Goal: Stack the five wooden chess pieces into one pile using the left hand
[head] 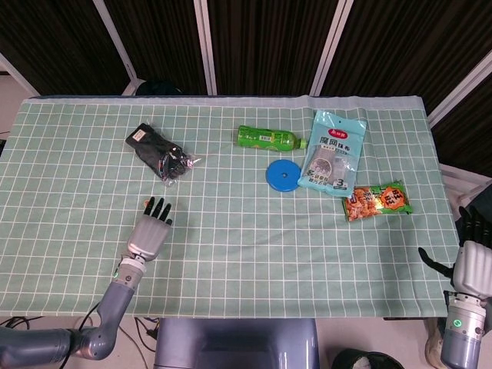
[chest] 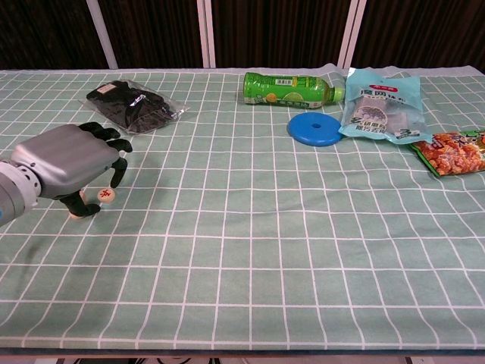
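Note:
My left hand [chest: 67, 163] hangs palm down over the near left of the table, also showing in the head view [head: 151, 231]. A round wooden chess piece [chest: 106, 196] with a red character sits between its thumb and a fingertip, which have not closed on it, low at the cloth. A sliver of a second pale piece [chest: 76, 213] shows under the thumb. Any other pieces are hidden by the hand, and the head view shows only a bit of one by the fingertips. My right hand [head: 470, 265] hangs off the table's right edge, fingers apart, holding nothing.
A black packet [chest: 135, 105] lies behind the left hand. Further right are a green bottle [chest: 288, 89] on its side, a blue disc [chest: 315, 129], a pale blue pouch [chest: 380, 106] and an orange snack bag [chest: 453, 152]. The checked green cloth [chest: 250, 227] covers the table.

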